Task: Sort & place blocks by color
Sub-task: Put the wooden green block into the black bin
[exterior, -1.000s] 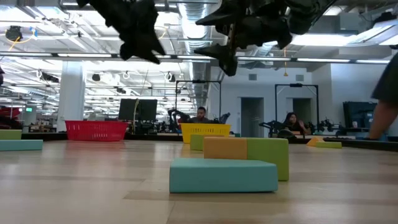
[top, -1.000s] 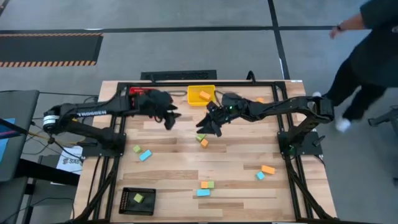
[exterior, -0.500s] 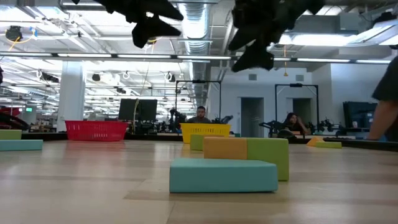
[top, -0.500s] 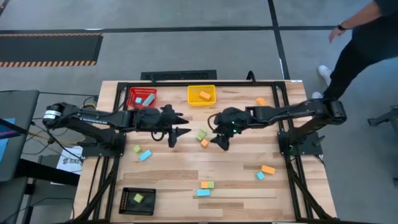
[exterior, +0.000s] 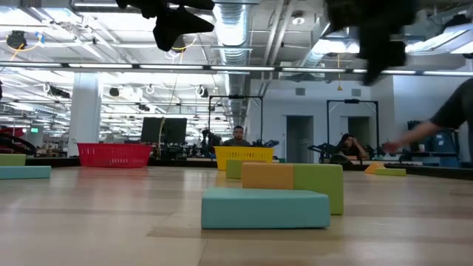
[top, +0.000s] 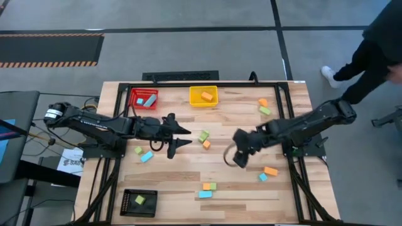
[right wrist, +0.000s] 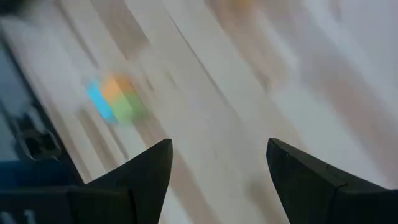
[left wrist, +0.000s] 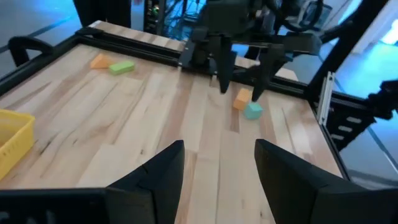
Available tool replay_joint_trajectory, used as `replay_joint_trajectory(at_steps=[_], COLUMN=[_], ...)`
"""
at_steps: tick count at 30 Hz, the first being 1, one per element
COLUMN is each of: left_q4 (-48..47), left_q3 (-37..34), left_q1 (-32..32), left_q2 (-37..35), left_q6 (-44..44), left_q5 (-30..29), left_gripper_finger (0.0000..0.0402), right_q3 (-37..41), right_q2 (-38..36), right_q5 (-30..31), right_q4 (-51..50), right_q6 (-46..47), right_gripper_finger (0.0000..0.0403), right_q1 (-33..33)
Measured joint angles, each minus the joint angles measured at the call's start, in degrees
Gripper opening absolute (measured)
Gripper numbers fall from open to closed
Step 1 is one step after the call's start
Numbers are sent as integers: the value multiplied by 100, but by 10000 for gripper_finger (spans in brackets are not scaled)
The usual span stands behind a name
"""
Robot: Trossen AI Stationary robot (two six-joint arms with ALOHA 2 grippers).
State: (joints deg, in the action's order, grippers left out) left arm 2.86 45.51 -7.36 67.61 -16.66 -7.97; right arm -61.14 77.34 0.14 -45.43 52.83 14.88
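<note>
The wooden table (top: pixel 188 164) stood on a grey floor crossed by dark lines, and the low view looked over it into a wide, brightly lit hall where seated people showed far back. Along the far edge sat a red tray (top: pixel 144 98) holding two light blue blocks (top: pixel 150 99) and a yellow tray (top: pixel 203 95) holding an orange block (top: pixel 206 96); a black tray (top: pixel 138 202) at the near left corner held a green block (top: pixel 139 199). Loose blocks lay scattered: a green and orange pair (top: pixel 204 139) at the middle, a green and blue pair (top: pixel 144 154) to the left, an orange, green and blue cluster (top: pixel 206 189) near the front, an orange and blue pair (top: pixel 268 173) to the right, and two near the far right corner (top: pixel 263 106). The left gripper (top: pixel 178 137) hovered beside the middle pair, its fingers spread and empty. The right gripper (top: pixel 239 156) hung over bare wood between the middle pair and the right pair, also spread and empty. A person (top: pixel 370 50) walked past the table's right side. Half a second earlier the right gripper had been just beside the middle pair; it had since swung away toward the front right, while the left gripper had shifted less.
</note>
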Motion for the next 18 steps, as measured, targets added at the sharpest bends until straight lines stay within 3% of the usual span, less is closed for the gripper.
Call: replay_joint_trajectory(at_steps=[9, 13, 18], left_q4=[-75, -77, -389], left_q3=[0, 0, 3], left_q1=[-146, -146, -53], left_q2=[0, 0, 36], left_q6=[139, 167, 77], left_q5=[0, 0, -353], left_gripper_finger=[182, 182, 182], right_q3=[0, 5, 7], right_q2=[393, 550, 548], right_q5=[-489, -399, 428], right_q4=[-1152, -1463, -836], right_q6=[2390, 2294, 1244], right_gripper_finger=[282, 282, 282], right_q1=[1413, 1690, 1480])
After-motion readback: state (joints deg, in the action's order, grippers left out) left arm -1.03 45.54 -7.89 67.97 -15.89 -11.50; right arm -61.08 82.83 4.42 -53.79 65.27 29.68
